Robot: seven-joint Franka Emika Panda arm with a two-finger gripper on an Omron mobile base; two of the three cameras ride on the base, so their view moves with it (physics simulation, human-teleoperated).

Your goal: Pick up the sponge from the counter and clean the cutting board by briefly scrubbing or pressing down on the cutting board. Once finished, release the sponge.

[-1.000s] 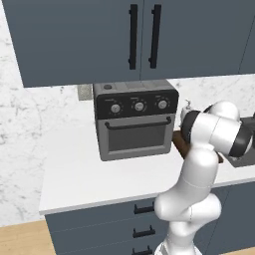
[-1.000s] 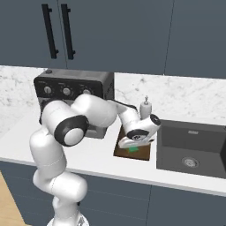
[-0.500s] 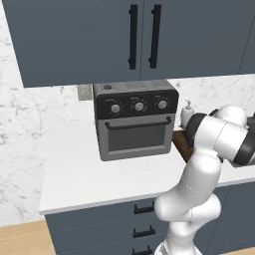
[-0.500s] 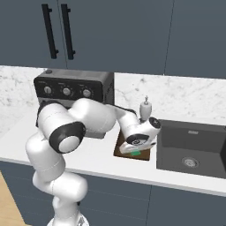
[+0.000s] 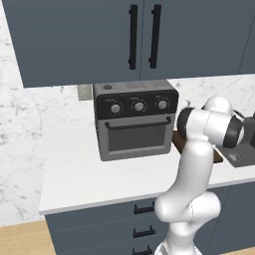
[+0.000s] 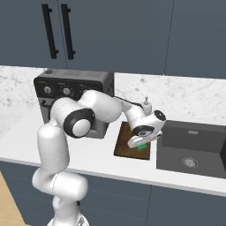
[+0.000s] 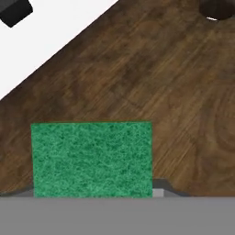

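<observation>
The white arm's two-finger gripper (image 6: 140, 144) is lowered over the flat dark brown wooden cutting board (image 6: 129, 142), its jaws closed on the small green-topped sponge (image 6: 141, 147), which sits on the board's near right part. The board lies on the broad white counter (image 6: 26, 143), between a dark grey toaster oven (image 5: 135, 118) with three knobs and a dark sink basin (image 6: 192, 149). A small soap dispenser (image 6: 146, 105) stands behind the board by the marbled wall (image 6: 185, 95). In the left base view the arm's own elbow hides most of the board.
</observation>
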